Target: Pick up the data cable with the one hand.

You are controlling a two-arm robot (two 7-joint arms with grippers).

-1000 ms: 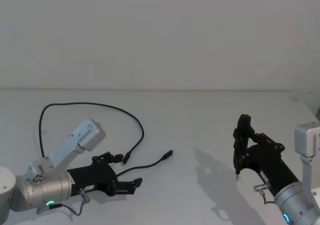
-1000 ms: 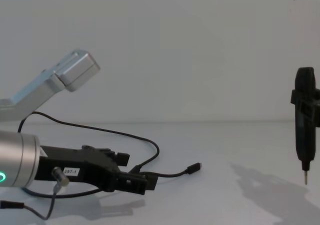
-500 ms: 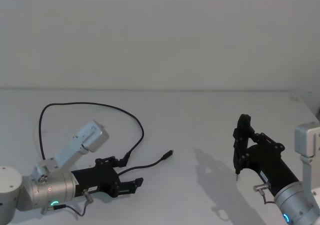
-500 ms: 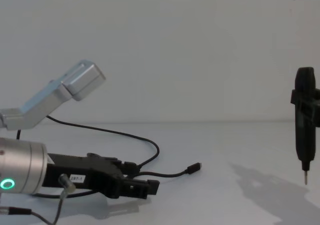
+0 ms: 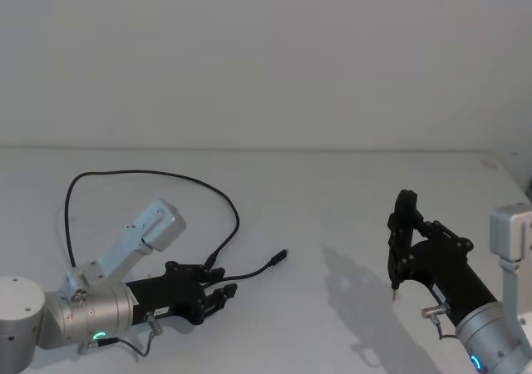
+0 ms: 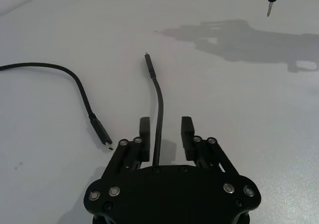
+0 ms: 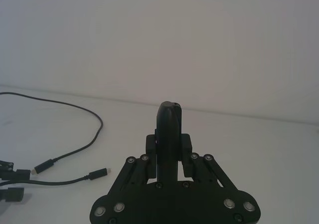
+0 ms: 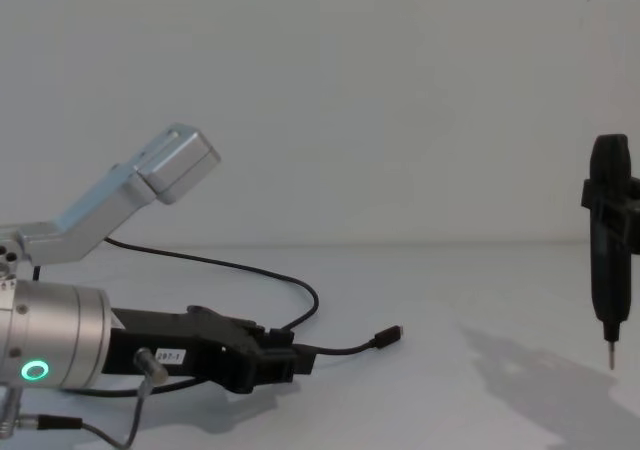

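One thin black data cable is lying on the white tabletop, on the robot's left side. It is sweeping round in a wide loop and then curving back toward the robot. Two of its small black plugs are showing. One short plug is resting just beside the left gripper's fingers. The other plug is lying farther out toward the middle of the table, at the end of a gently bent branch.

Two grippers are showing. The left gripper, a blocky black two-finger unit with a small white label on a thick silver cylinder with a green ring light, is reaching low across the table. Its two fingers are straddling the bent branch, which is running up between them. The jaws are standing apart, with a gap on either side of the cable, so nothing is being clenched. One thin grey wire with a silver barrel plug is dangling beside the left wrist.

The right gripper is hovering above the table on the right, well apart from the cable. Its jaws are clamping one slim black tool with a pointed metal tip, which is pointing downward.
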